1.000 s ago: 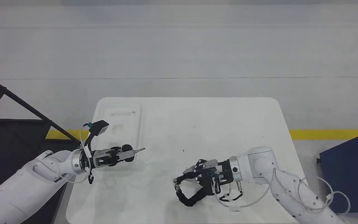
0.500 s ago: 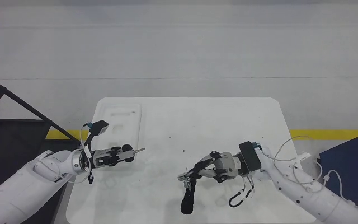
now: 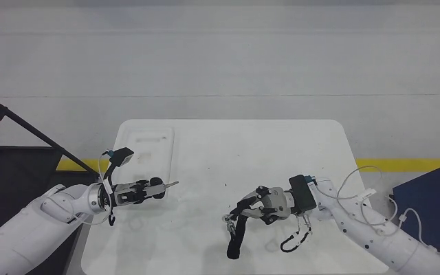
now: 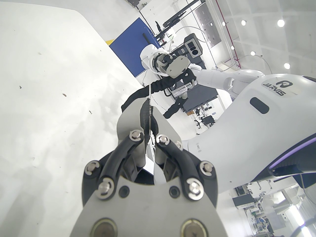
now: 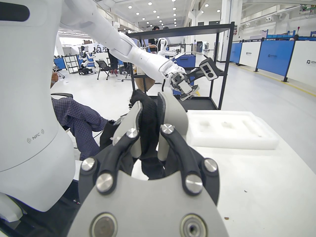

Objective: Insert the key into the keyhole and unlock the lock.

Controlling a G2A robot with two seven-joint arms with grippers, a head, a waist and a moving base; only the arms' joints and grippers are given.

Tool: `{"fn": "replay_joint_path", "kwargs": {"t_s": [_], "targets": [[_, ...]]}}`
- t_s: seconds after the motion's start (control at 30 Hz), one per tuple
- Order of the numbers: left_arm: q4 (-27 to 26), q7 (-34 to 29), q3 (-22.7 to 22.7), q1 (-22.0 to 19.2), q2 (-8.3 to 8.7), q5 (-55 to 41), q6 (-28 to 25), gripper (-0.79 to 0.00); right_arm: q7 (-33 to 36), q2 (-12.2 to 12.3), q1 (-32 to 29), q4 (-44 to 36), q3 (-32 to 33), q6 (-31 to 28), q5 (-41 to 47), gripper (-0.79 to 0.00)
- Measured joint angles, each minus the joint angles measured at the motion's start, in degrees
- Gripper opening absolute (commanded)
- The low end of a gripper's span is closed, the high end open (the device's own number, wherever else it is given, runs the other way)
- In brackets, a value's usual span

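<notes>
1. Status: grasps are done, mating is not. Each part is in its own claw, and the key is not in the keyhole, so alignment, insertion and the turn are all left.
2. Left gripper (image 3: 159,186): pressed together on the key (image 3: 170,183), pinching it by the head. It sits at the near left of the table (image 3: 289,148), just near of the white foam tray (image 3: 148,146).
3. Key pointing: the blade sticks out of the fingers to the right, toward the lock. Its long axis runs roughly left-right across the table, with the tip a touch farther than the head. In the left wrist view the blade is seen edge-on.
4. Right gripper (image 3: 242,210): closed on the lock (image 3: 227,220), pinching it by its black strap (image 3: 234,244). In the right wrist view the fingers clamp the black material between them.
5. Lock position: near middle of the table, right of the key and well apart from it. The silver body sits at the left end of the claw and the strap trails toward the near edge.
6. Lock pointing: in the left wrist view the silver body lies crosswise under the claw. I can't tell which face carries the keyhole.
7. Judgement: early-to-mid task. The key axis looks roughly aimed, but the keyhole facing is unconfirmed, so expect the lock to need turning before the gap is closed.
</notes>
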Motion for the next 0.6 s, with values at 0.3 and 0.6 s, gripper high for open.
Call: {"fn": "replay_joint_path", "kwargs": {"t_s": [0.3, 0.6], "targets": [[0.0, 0.0, 0.0, 0.0, 0.0, 0.0, 0.0, -0.785, 2.0, -0.07, -0.61, 0.24, -0.04, 0.76, 0.93, -0.785], [0.0, 0.0, 0.0, 0.0, 0.0, 0.0, 0.0, -0.785, 41.52, -3.76, 4.77, 2.47, -4.49, 6.48, 21.37, -0.785]]}}
